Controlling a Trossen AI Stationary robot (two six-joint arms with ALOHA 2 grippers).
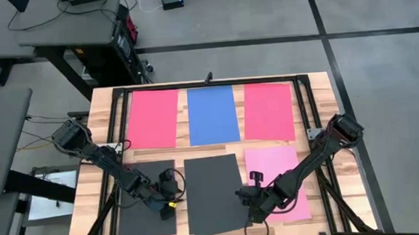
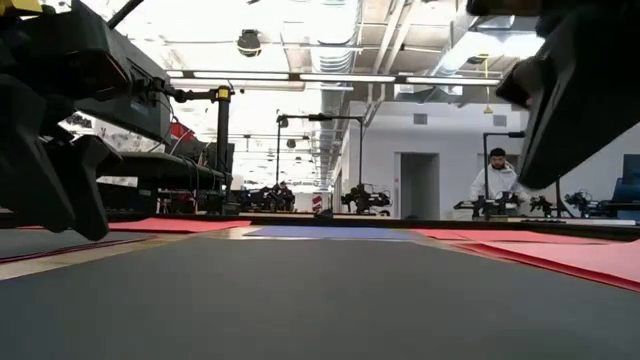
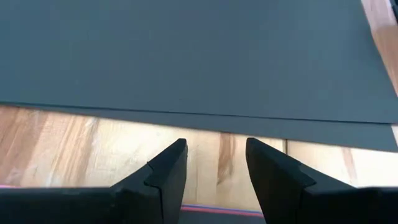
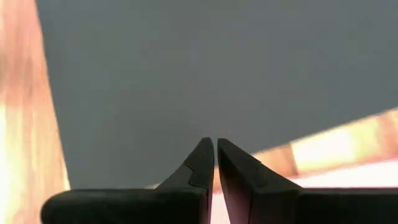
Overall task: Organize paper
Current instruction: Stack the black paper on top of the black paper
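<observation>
My right fingers [image 4: 215, 163] are pressed together at the edge of the middle dark sheet [image 1: 213, 194]. I cannot tell if they pinch it. My left fingers [image 3: 216, 168] stand apart, empty, just short of that sheet's other edge, above the bare desk [image 3: 74, 149]. I think I should pull slowly and keep the paper flat so it does not bend. The sheet's long side points away from me, a little tilted, unlike the straight blue sheet [image 1: 213, 114].

The whole light wooden slatted table [image 1: 101, 109] is seen from straight overhead, and level from its surface toward the room. The large dark grey paper sheet [image 1: 213, 194] is viewed closely by both wrist cameras and shared with the other views.
</observation>
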